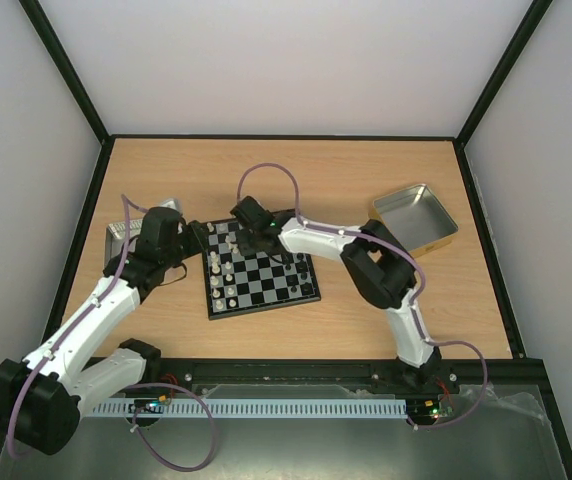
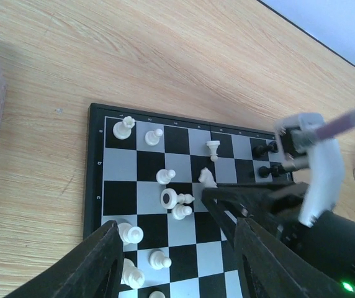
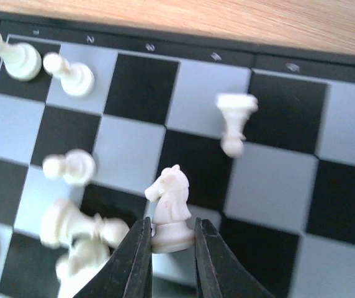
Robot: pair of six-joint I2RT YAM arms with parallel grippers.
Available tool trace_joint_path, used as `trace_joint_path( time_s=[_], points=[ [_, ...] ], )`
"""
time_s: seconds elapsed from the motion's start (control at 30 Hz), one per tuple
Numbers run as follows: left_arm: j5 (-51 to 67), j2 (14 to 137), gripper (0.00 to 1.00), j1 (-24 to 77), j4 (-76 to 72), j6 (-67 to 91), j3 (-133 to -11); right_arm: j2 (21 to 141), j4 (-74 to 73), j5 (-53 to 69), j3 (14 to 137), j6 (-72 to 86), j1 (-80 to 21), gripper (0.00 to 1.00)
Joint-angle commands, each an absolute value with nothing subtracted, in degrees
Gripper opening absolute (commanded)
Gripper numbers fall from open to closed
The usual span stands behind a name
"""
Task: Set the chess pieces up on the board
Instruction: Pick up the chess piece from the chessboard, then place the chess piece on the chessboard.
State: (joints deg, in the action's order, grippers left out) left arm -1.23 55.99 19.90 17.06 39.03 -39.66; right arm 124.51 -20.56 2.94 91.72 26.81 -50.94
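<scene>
My right fingers (image 3: 171, 231) are closed on the base of a white knight (image 3: 171, 198), one tip pressed to each side, and the knight stands upright between them over the board (image 3: 140, 87), near the line where a dark square meets a light one; I cannot tell whether its base rests on the surface. Just beyond it, one square over, a white pawn lies alone on its side. To the knight's left lie the other white pieces (image 3: 72, 230), some upright along the board's edge rows and a few bunched together and tipped against one another. My left fingers (image 2: 177, 248) hang spread wide apart by the left edge of the board, holding nothing. From that wrist I see two black pieces (image 2: 263, 160) on the far side, beside my right arm. The board sits in the middle of the bench (image 1: 316, 170), with an open tin (image 1: 416, 215) well off to its right.
</scene>
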Motion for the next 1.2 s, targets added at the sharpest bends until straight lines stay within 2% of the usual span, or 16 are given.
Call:
trace_joint_path(
  time_s=[0.0, 0.13, 0.33, 0.57, 0.73, 0.83, 0.93, 1.17],
  points=[
    [1.2, 54.7, 0.52, 19.4, 15.5, 40.1, -40.4, 113.4, -8.7, 2.6, 82.6, 22.2, -50.2, 0.14],
    [9.5, 53.7, 0.54, 19.0, 13.2, 40.1, -41.3, 102.8, 0.9, 14.8, 72.0, 18.4, -47.2, 0.14],
    [29.2, 53.4, 0.66, 18.6, 6.1, 41.7, -42.3, 90.9, 13.0, 32.0, 58.8, 10.0, -45.0, 0.14],
    [46.7, 57.0, 0.65, 17.9, 0.9, 46.5, -44.4, 84.5, 21.7, 40.6, 52.9, 8.3, -45.0, 0.12],
    [44.9, 58.6, 0.56, 17.9, 6.6, 43.6, -46.0, 83.3, 24.1, 41.8, 51.9, 8.8, -45.1, 0.12],
    [40.2, 58.8, 0.55, 17.8, 8.9, 42.6, -46.0, 82.8, 25.0, 41.8, 51.3, 9.3, -45.1, 0.12],
    [40.3, 59.6, 0.5, 17.6, 8.6, 43.2, -45.8, 82.7, 25.1, 41.5, 51.1, 9.2, -45.0, 0.12],
    [44.1, 60.3, 0.24, 17.6, 5.2, 45.4, -44.8, 83.2, 24.5, 40.8, 51.3, 8.9, -45.1, 0.12]
  ],
)
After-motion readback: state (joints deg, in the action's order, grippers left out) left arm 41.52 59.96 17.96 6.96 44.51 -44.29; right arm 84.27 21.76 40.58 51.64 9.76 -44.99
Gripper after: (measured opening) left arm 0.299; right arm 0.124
